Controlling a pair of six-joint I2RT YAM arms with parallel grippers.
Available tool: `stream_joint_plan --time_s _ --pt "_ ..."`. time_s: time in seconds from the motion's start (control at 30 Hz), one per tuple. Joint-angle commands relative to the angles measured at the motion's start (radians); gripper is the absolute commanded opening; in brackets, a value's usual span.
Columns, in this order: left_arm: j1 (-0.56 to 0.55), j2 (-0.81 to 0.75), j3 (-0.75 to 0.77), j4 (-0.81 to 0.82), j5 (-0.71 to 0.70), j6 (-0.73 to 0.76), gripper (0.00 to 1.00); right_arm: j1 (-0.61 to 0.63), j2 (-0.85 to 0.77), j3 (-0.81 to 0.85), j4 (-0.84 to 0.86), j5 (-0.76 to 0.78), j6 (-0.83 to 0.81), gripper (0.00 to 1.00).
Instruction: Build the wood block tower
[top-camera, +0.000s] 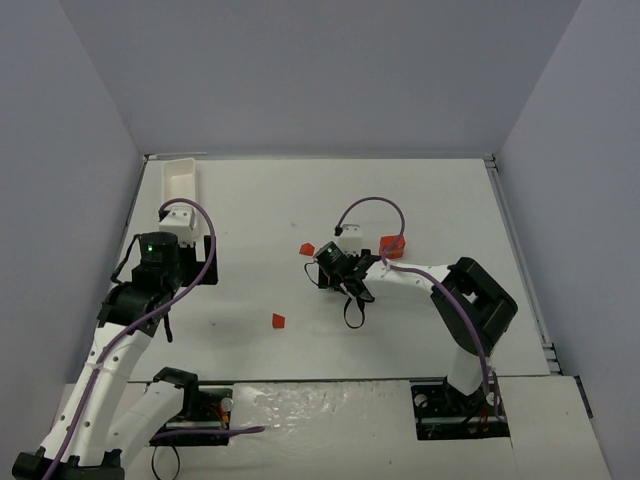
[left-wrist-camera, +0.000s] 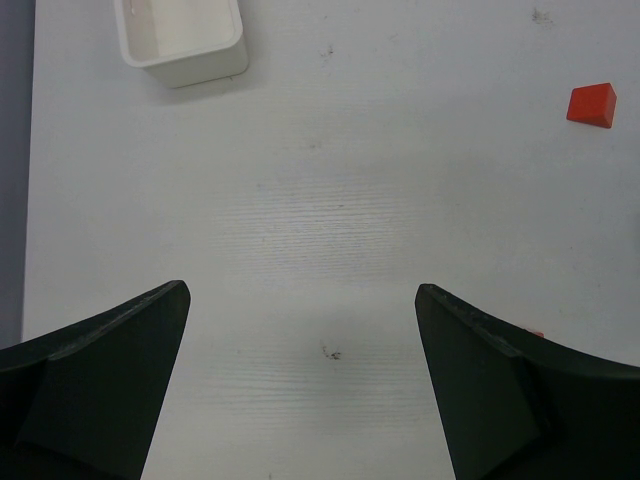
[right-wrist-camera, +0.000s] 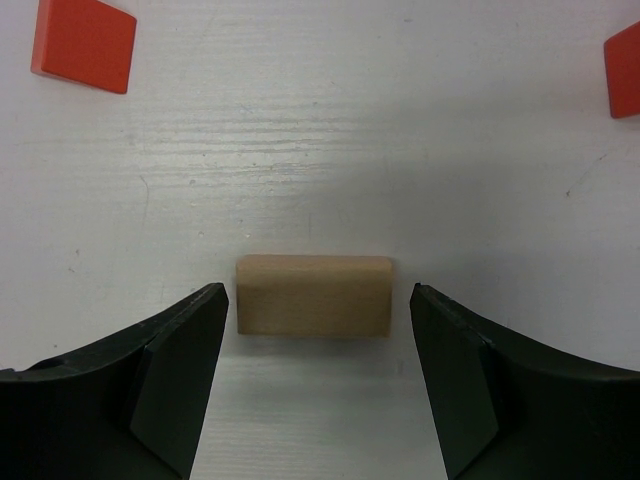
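Note:
A pale tan wooden block lies flat on the white table. My right gripper is open and straddles it, with a small gap between the block and each finger. In the top view that gripper sits low at mid-table, and the tan block is hidden under it. Red blocks lie loose and apart: one just beyond the right gripper, one nearer the front, one beside the right forearm. No block sits on another. My left gripper is open over bare table.
A long white tray stands at the back left corner, also in the left wrist view. Grey walls close in the table on three sides. Purple cables loop over both arms.

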Motion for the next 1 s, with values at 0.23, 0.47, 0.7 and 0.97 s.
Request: stream_joint_plan --time_s 0.23,0.47,0.7,0.97 --pt "0.003 0.001 0.007 0.044 0.002 0.006 0.95 0.007 -0.001 0.048 0.011 0.048 0.003 0.62" --pt "0.001 0.004 0.007 0.046 0.004 0.006 0.95 0.009 -0.011 0.048 0.011 0.054 0.002 0.66" --pt "0.003 0.007 0.007 0.047 0.004 0.006 0.95 0.008 -0.009 0.053 0.011 0.052 0.001 0.63" --pt "0.001 0.008 0.007 0.046 0.005 0.006 0.95 0.009 -0.017 0.053 0.009 0.056 -0.003 0.46"
